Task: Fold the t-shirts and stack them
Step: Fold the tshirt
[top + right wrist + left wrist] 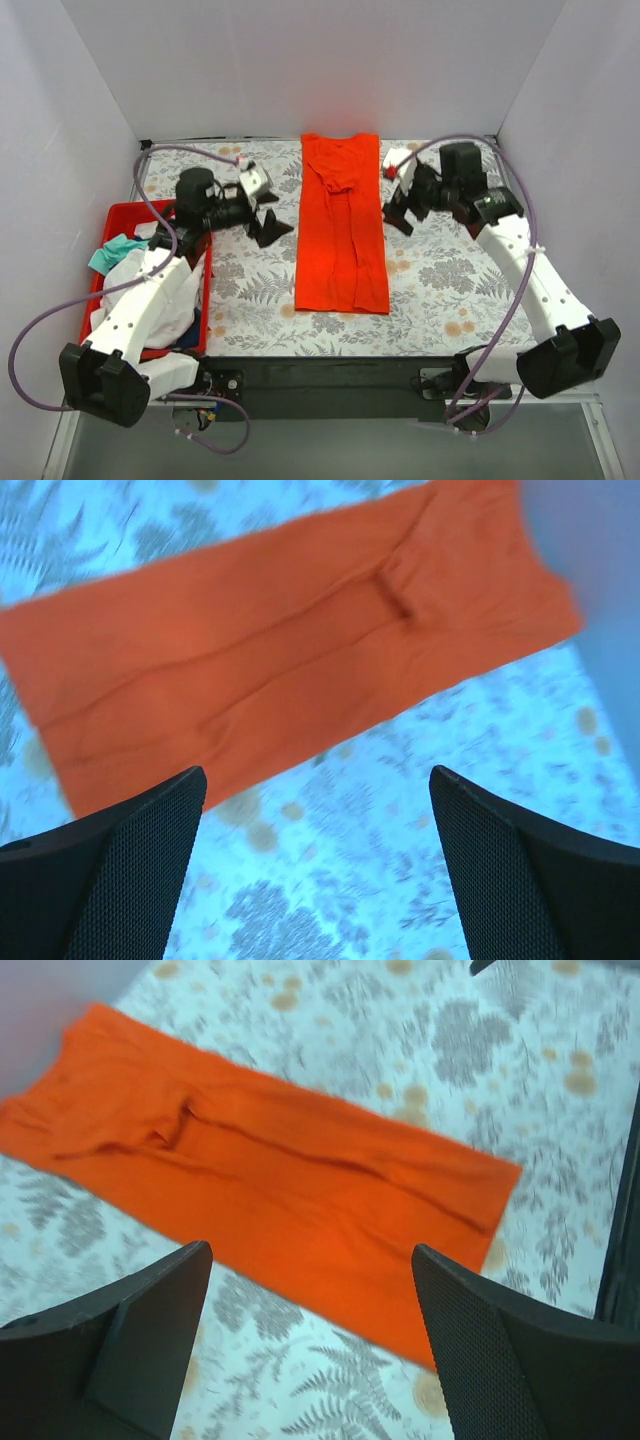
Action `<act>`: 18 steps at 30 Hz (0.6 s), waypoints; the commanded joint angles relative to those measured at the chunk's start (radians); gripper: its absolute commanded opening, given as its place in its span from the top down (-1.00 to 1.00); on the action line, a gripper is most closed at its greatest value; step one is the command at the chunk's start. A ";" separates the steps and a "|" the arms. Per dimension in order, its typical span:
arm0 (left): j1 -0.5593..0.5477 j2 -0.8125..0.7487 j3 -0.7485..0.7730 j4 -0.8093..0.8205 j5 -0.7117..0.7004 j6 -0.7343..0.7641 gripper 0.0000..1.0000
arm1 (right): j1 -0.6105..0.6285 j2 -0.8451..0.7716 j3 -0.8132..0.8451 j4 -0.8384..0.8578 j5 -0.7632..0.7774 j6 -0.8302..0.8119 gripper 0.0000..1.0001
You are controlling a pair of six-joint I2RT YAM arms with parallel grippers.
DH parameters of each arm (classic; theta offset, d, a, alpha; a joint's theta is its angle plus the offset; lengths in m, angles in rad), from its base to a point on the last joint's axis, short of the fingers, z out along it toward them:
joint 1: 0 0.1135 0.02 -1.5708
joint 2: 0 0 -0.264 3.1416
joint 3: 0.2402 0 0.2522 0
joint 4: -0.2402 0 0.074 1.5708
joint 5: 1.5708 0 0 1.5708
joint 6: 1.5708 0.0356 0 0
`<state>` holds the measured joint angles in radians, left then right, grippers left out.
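i see the orange-red t-shirt (342,225) lying flat down the middle of the fern-print table (240,290). it is folded into a long narrow strip, collar end at the far edge and hem toward the arm bases. a ridge of cloth runs along its length, and there is a small bunch near the collar. both arms hang above the table, one on each side of the strip, and neither touches it. my left gripper (275,228) sits just beside the shirt's left edge, jaws spread wide with nothing between them. the left wrist view shows its black fingers (150,1330) apart over the cloth. my right gripper (398,215) is just off the right edge, also spread wide and holding nothing. in its wrist view the dark pads (520,870) frame shirt and table. at the table's left edge the red bin (130,208) holds a heap of white and teal t-shirts (110,252), partly hidden under the left arm.
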<state>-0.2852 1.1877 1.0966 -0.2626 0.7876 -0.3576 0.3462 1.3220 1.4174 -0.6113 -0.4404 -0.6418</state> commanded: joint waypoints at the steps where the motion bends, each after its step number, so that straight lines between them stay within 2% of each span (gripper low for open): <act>1: -0.054 -0.058 -0.238 -0.148 -0.014 0.243 -0.58 | 0.054 -0.105 -0.220 -0.062 -0.006 -0.171 -0.97; 2: -0.130 -0.116 -0.279 -0.168 -0.036 0.311 -0.53 | 0.085 -0.153 -0.332 -0.062 0.015 -0.186 -0.96; 6: -0.287 -0.174 -0.455 -0.112 -0.119 0.355 -0.35 | 0.209 -0.204 -0.532 -0.044 0.074 -0.202 -0.79; 7: -0.304 -0.168 -0.475 -0.077 -0.146 0.355 -0.26 | 0.238 -0.205 -0.558 -0.018 0.083 -0.202 -0.75; 10: -0.350 -0.122 -0.533 -0.023 -0.175 0.391 -0.15 | 0.257 -0.190 -0.635 0.053 0.101 -0.206 -0.65; 13: -0.393 -0.074 -0.573 0.095 -0.229 0.387 -0.12 | 0.292 -0.149 -0.678 0.091 0.127 -0.217 -0.53; 18: -0.445 0.004 -0.604 0.184 -0.275 0.419 -0.08 | 0.336 -0.103 -0.744 0.174 0.141 -0.222 -0.39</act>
<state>-0.7090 1.1736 0.5102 -0.1837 0.5598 0.0166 0.6594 1.2030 0.7055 -0.5301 -0.3141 -0.8429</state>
